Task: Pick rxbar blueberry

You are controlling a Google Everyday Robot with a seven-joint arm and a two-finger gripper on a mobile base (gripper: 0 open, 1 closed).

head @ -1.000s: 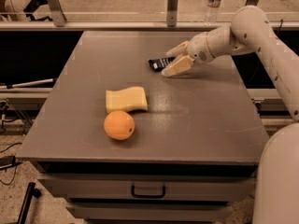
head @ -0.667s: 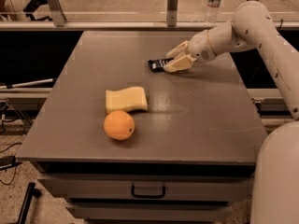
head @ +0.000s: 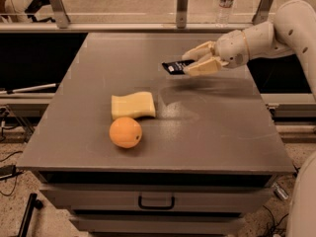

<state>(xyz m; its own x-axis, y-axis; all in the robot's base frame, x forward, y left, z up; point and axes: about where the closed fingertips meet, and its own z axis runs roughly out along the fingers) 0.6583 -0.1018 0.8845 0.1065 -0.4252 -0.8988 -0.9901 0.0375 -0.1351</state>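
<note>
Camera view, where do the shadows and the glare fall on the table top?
In the camera view, light seems to come from above: the gripper, holding the rxbar blueberry over the far right part of the table, throws a soft shadow on the surface just beneath it; a pale sheen lies right of the sponge; the orange darkens the surface at its base.

The gripper (head: pixel 187 65) reaches in from the right over the bench's (head: pixel 212 132) far right part, its two fingers closed on the rxbar blueberry (head: pixel 173 66). The dark bar juts toward the left, clear of the surface, with a faint shadow beneath. Near the middle lies a yellow sponge (head: pixel 132 105), and an orange (head: pixel 125 132) sits just beside it toward the front edge.
</note>
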